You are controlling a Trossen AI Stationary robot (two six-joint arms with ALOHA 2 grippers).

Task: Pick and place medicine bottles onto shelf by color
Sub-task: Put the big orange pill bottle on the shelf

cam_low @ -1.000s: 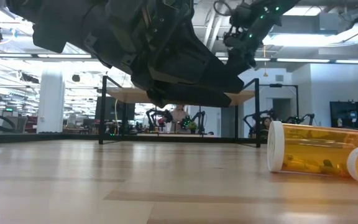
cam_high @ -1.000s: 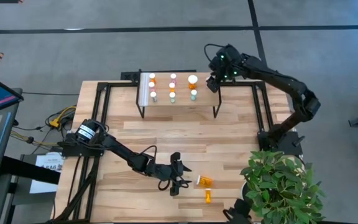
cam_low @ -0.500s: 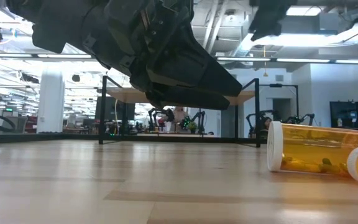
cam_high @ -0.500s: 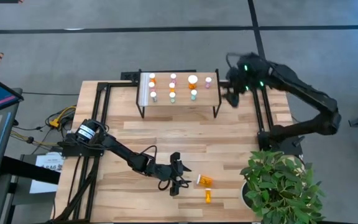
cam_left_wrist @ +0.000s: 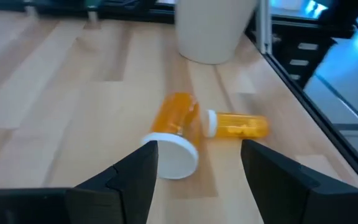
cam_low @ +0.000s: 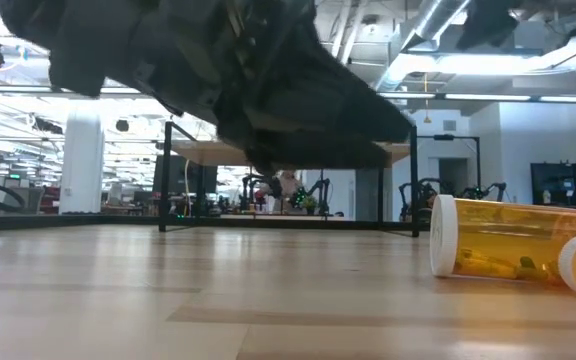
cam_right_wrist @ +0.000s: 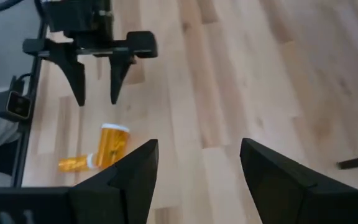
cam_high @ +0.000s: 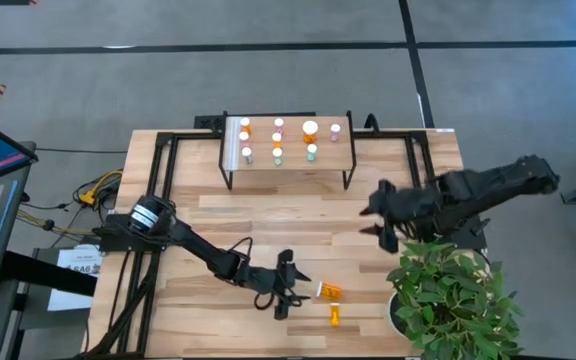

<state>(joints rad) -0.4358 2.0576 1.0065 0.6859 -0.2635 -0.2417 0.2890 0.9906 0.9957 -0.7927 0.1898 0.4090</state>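
Up high, the left gripper [cam_high: 290,290] sits open and empty, just beside two orange bottles [cam_high: 329,291] lying on the table [cam_high: 308,215], while the right gripper [cam_high: 380,215], open and empty too, hangs between them and the shelf [cam_high: 290,160] full of bottles. Down low, the big orange bottle [cam_low: 503,240] lies flat. From the left wrist, its fingers [cam_left_wrist: 132,177] stand apart before that bottle's white cap [cam_left_wrist: 176,155].

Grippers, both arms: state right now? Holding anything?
Left gripper: open, empty, fingers aimed at the wider orange bottle lying on the table.
Right gripper: open, empty, in the air over the table's right side.
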